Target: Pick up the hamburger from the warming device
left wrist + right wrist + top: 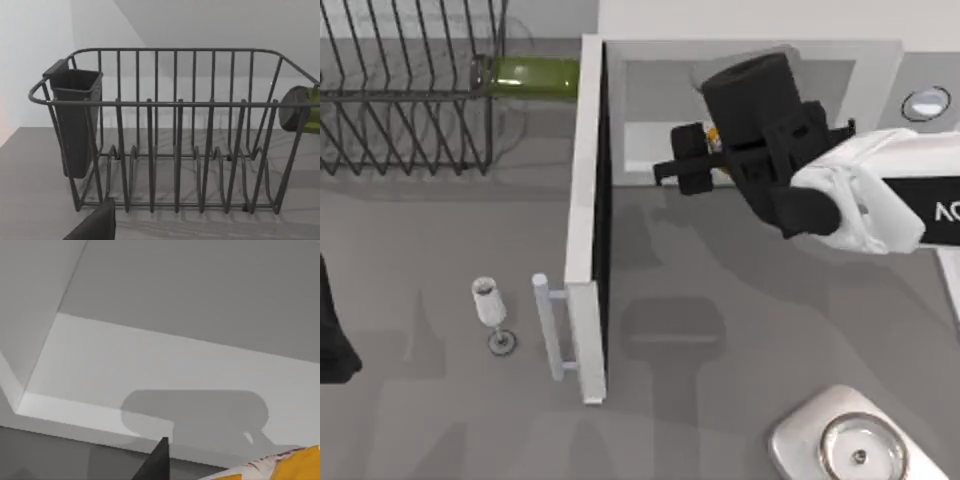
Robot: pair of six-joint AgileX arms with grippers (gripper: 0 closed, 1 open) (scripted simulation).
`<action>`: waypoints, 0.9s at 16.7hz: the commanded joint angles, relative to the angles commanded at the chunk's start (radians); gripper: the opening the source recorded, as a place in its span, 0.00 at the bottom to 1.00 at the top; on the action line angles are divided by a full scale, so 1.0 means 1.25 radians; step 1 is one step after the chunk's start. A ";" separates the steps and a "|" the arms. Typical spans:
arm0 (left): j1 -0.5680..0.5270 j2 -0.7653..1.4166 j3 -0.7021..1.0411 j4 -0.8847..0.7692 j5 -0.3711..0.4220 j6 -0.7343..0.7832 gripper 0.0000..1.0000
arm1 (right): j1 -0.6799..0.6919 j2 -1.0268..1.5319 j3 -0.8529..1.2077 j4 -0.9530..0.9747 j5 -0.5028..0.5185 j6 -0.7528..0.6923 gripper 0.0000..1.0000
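Observation:
The warming device (pixel 880 70) is a white box at the table's back, its door (pixel 586 200) swung wide open toward the front. My right gripper (pixel 686 160) sits at the cavity's front edge, shut on the hamburger (pixel 712 137), of which a small orange bit peeks out beside the black fingers. From the right wrist view, the mottled yellow-orange and white hamburger (pixel 280 466) lies close by one dark fingertip (pixel 159 460), above the pale cavity floor (pixel 150 370), where a shadow falls. My left arm (pixel 332 335) is parked at the table's left edge.
A wire dish rack (pixel 400 90) with a dark cutlery cup (pixel 75 120) stands at the back left, with a green bottle (pixel 525 75) beside it. A wine glass (pixel 490 310) stands left of the door's bar handle (pixel 552 325). A round metal basin (pixel 850 445) sits front right.

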 joint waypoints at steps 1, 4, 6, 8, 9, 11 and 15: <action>0.000 0.000 0.000 0.000 0.000 0.000 1.00 | 0.014 -0.057 -0.066 0.022 0.029 0.016 0.00; 0.000 0.000 0.000 0.000 0.000 0.000 1.00 | 0.054 -0.210 -0.235 0.085 0.109 0.059 0.00; 0.000 0.000 0.000 0.000 0.000 0.000 1.00 | 0.075 -0.282 -0.308 0.117 0.150 0.081 0.00; 0.000 0.000 0.000 0.000 0.000 0.000 1.00 | 0.088 -0.320 -0.347 0.136 0.175 0.095 0.00; 0.000 0.000 0.000 0.000 0.000 0.000 1.00 | 0.091 -0.327 -0.354 0.139 0.180 0.097 0.00; 0.000 0.000 0.000 0.000 0.000 0.000 1.00 | 0.091 -0.327 -0.354 0.139 0.180 0.097 0.00; 0.000 0.000 0.000 0.000 0.000 0.000 1.00 | 0.087 -0.311 -0.356 0.149 0.179 0.098 0.00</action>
